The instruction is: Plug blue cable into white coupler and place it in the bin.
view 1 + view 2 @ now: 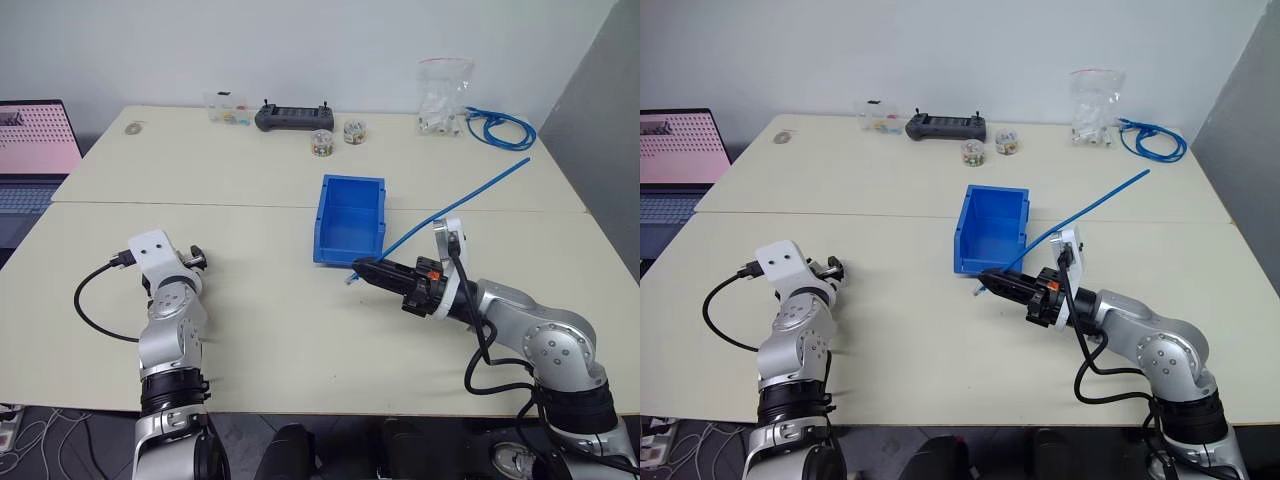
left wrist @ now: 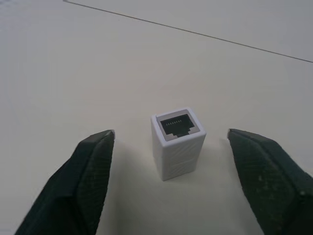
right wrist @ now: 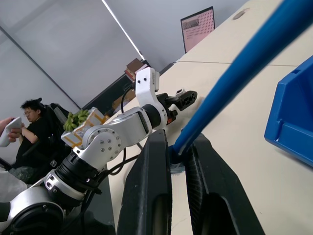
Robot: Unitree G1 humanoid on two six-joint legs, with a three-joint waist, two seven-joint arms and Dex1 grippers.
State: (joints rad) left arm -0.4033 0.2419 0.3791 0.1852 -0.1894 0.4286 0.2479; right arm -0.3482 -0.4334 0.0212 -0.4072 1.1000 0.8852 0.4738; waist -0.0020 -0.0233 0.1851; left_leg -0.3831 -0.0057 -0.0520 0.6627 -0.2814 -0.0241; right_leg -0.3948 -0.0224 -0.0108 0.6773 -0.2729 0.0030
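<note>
Blue cable (image 1: 455, 207): in the head views it is clamped near one end in the right gripper (image 1: 362, 269), whose fingers are pressed together on it; the rest slants up and away to the right, over the table.
Bin (image 1: 349, 218): mid-table, just beyond the right gripper, open top.
Table (image 1: 280, 330): pale cream, two tops meeting at a seam; white wall behind.
Far edge: black controller (image 1: 294, 117), small jars, clear bag (image 1: 444, 95), coiled blue bundle (image 1: 499, 127); their contents are too small to tell.
Laptop (image 1: 33, 150): far left, cut off by the frame.
White coupler (image 2: 177, 142): left wrist view, upright on the table, dark socket up, between the left gripper's (image 2: 178, 161) fingers, which stand well apart, touching nothing.
Right wrist view: cable pinched between black fingers (image 3: 151, 191); a seated person (image 3: 29, 132) beyond the left arm, partly cut off.
</note>
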